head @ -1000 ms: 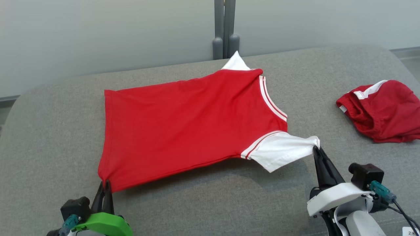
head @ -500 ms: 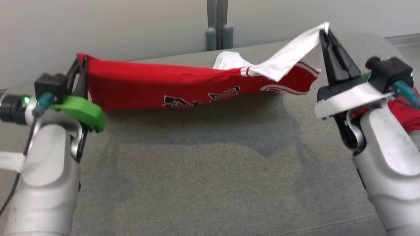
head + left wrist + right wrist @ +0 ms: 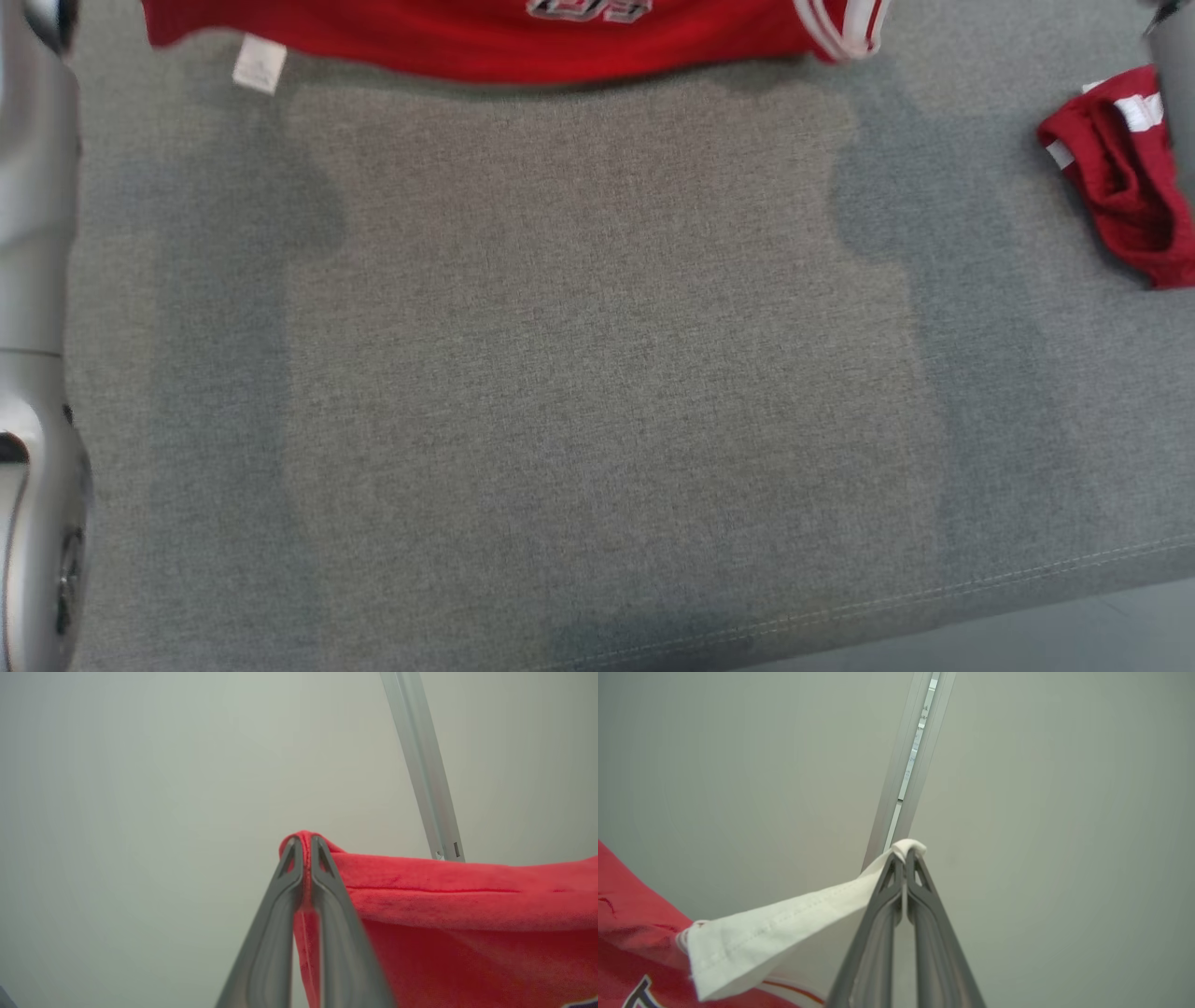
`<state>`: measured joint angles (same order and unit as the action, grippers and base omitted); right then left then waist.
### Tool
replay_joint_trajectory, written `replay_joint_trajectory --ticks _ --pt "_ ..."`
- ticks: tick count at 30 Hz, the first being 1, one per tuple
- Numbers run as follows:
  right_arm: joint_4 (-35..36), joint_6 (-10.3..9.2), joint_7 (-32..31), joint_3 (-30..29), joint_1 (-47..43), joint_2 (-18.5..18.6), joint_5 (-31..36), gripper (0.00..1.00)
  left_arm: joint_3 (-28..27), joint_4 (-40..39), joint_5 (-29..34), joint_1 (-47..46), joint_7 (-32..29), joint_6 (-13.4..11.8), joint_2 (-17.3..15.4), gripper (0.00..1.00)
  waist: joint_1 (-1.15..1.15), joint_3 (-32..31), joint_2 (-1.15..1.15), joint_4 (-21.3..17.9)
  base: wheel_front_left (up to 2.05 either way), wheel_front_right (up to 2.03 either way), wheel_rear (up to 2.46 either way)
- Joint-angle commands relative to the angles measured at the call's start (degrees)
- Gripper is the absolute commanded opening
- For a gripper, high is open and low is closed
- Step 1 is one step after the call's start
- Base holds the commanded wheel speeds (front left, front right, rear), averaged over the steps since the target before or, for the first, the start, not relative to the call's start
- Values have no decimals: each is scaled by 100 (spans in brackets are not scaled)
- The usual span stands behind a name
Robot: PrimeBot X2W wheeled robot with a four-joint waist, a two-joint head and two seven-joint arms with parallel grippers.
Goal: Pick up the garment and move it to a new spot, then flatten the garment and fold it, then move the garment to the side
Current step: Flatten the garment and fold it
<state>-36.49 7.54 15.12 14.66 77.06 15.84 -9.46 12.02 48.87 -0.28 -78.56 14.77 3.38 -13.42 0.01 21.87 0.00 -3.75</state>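
Garment (image 3: 420, 37) mostly cut off above; left gripper (image 3: 306, 842) and right gripper (image 3: 903, 856) each clamped on it

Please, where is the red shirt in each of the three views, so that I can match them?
Head view: shirt along the top edge.
Left wrist view: lower right, corner pinched in left gripper.
Right wrist view: lower left, sleeve pinched in right gripper.
Shared landmark: grey post, in both wrist views.

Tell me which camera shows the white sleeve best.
Right wrist view: the white sleeve stretches across it, tip pinched in the shut right pincer. The head view catches striped trim at its top edge; the left wrist view, the red hem.
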Motion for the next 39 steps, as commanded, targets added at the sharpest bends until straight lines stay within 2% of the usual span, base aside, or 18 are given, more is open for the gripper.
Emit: replay_joint_trajectory --ticks 1,5,8,12,17,21,25,32,39 --pt "28 -11 1 -174 392 100 183 0 -4 -45 50 -331 42 -94 -77 0 -1 702 0 -81 0 0 0" --pt "159 -10 0 -839 1082 158 685 0 33 -486 149 -873 41 -237 -142 0 -1 707 0 -85 0 0 0" --pt "554 -10 1 -1219 1336 187 1093 0 28 -941 122 -963 42 -295 -158 0 -1 722 0 -48 0 0 0" --pt "914 -9 -1 -1182 1185 211 1286 0 94 -1296 116 -643 36 -250 -238 0 -1 812 0 -38 0 0 0" --pt "959 -10 0 -1185 560 295 972 0 1 -1515 -133 25 36 -210 -250 0 -1 1139 0 -38 0 0 0" --pt "1194 -10 0 -1059 -356 403 397 0 -111 -1612 -314 817 37 -188 -161 0 -1 1286 0 -29 0 0 0" --pt "1416 -11 0 -869 -1514 475 -228 0 -301 -1744 -538 1785 38 -153 -9 0 -1 1102 0 -73 0 0 0" --pt "1686 -10 0 -446 -3589 454 -966 0 -583 -1695 -595 3627 38 37 242 0 -1 289 0 -132 0 0 0" --pt "1569 -11 0 -596 -5320 267 -1359 0 -1183 -1655 -867 5351 37 150 654 0 -1 -685 0 -158 0 0 0"
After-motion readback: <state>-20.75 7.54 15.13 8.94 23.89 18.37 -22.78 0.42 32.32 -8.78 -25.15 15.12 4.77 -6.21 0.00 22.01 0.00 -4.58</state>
